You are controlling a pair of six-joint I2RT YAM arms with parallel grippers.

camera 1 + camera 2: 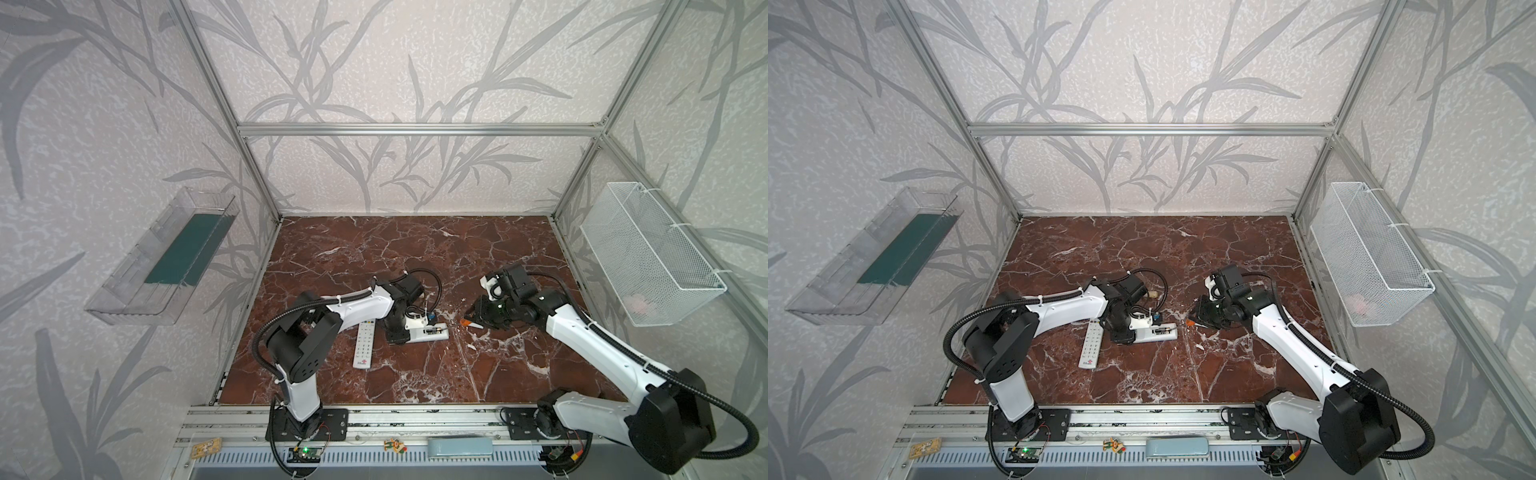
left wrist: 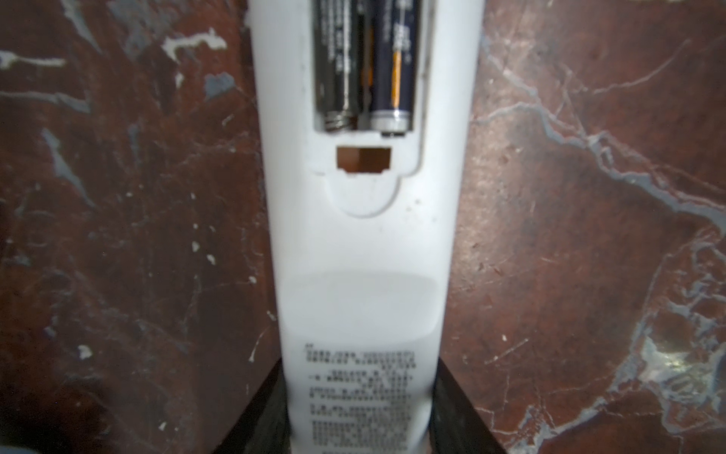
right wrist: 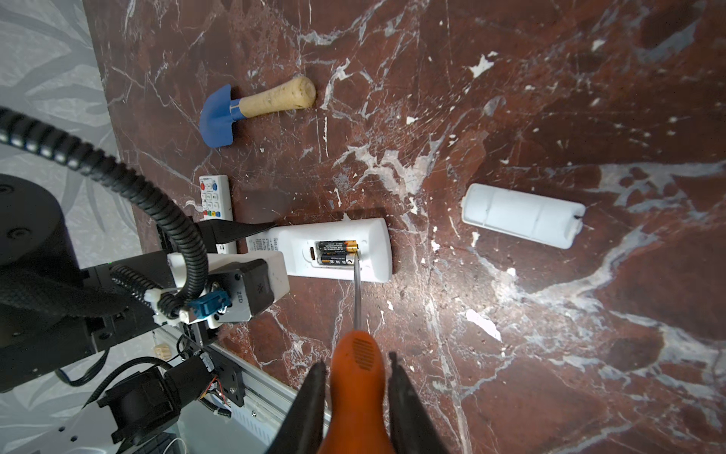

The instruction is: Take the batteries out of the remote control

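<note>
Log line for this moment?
left gripper: holds white plastic remote | right gripper: holds orange-handled screwdriver | tip: at seated dark cylindrical batteries

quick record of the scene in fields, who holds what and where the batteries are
left gripper: shut on remote, back side up
right gripper: shut on screwdriver
screwdriver tip: at the batteries' end
batteries: two, both in the open compartment
cover: off, lying apart from the remote
second remote: buttons up, beside the held one
</note>
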